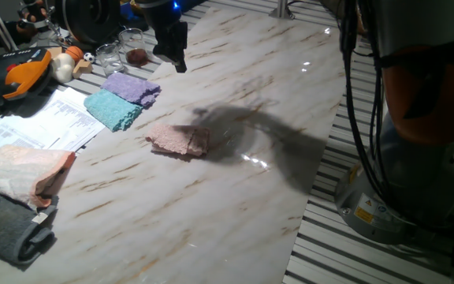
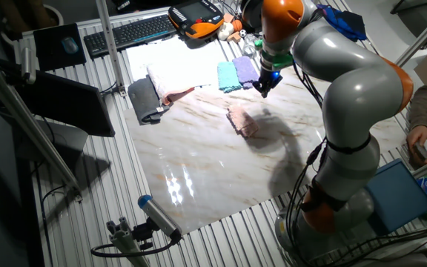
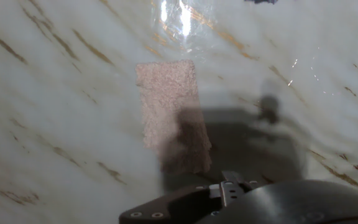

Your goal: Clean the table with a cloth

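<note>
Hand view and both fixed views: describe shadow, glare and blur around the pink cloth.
Hand view: soft and blurry, a dark shadow covers the near end of the pink cloth, glare streaks beyond it. One fixed view: the arm's shadow falls beside the cloth. Other fixed view: glare patch on the table.

A pink cloth (image 3: 169,115) is lying flat on the marble table (image 3: 55,112), its lower part sitting in shadow. Dark gripper housing (image 3: 253,202) is filling the bottom edge.

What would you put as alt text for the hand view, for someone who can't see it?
A small dusty-pink cloth lies flat on a glossy white marble-patterned table, seen from above with nothing touching it. The arm's shadow covers the cloth's near end, and part of the dark gripper body fills the bottom edge; its fingers are closed.
</note>
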`<state>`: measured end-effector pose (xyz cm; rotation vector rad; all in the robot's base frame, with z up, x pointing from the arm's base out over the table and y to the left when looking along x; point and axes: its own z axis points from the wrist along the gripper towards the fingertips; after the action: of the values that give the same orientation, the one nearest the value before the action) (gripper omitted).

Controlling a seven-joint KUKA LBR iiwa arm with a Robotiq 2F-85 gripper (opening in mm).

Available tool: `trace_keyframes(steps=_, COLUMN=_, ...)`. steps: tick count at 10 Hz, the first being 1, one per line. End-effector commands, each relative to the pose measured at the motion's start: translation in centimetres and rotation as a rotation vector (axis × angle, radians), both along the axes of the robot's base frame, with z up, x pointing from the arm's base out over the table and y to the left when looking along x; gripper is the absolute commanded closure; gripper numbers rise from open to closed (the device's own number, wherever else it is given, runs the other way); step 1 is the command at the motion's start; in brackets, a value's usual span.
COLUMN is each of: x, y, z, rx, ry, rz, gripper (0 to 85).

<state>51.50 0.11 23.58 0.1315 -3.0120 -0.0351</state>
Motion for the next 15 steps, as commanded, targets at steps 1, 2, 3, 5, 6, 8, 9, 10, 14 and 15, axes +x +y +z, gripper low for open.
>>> trace_keyframes(steps=1, x=0.00, y=0.0, z=0.0, rx=0.050, ry=-0.004, rz=-0.016, gripper=85.0)
trace_keyframes(steps=2, x=0.00, y=0.0, z=0.0, rx=0.026, ry=0.008, rz=-0.011, gripper=85.0)
trace_keyframes(steps=3, x=0.00, y=0.0, z=0.0, rx=0.020, ry=0.014, rz=-0.010, gripper=85.0)
trace_keyframes(steps=5, x=0.00, y=0.0, z=0.0, rx=0.065, ry=0.079, rz=-0.009, gripper=85.0)
trace_keyframes(steps=6, x=0.00, y=0.0, z=0.0, rx=0.016, ry=0.089, rz=0.000, gripper=85.0)
trace_keyframes(steps=8, x=0.00, y=0.0, z=0.0, rx=-0.052, ry=-0.001, rz=-0.045, gripper=85.0)
trace_keyframes(steps=9, x=0.00, y=0.0, z=0.0, rx=-0.069, ry=-0.010, rz=-0.042, gripper=85.0)
trace_keyframes(steps=10, x=0.00, y=0.0, z=0.0, rx=-0.010, ry=0.022, rz=-0.074, gripper=68.0)
trace_keyframes(steps=14, x=0.92, y=4.3, z=-3.8, rx=-0.043, ry=0.031, rz=-0.160, gripper=51.0)
trace_keyframes(steps=15, x=1.23, y=5.1, z=-5.6, rx=-0.054, ry=0.007, rz=-0.164, gripper=34.0)
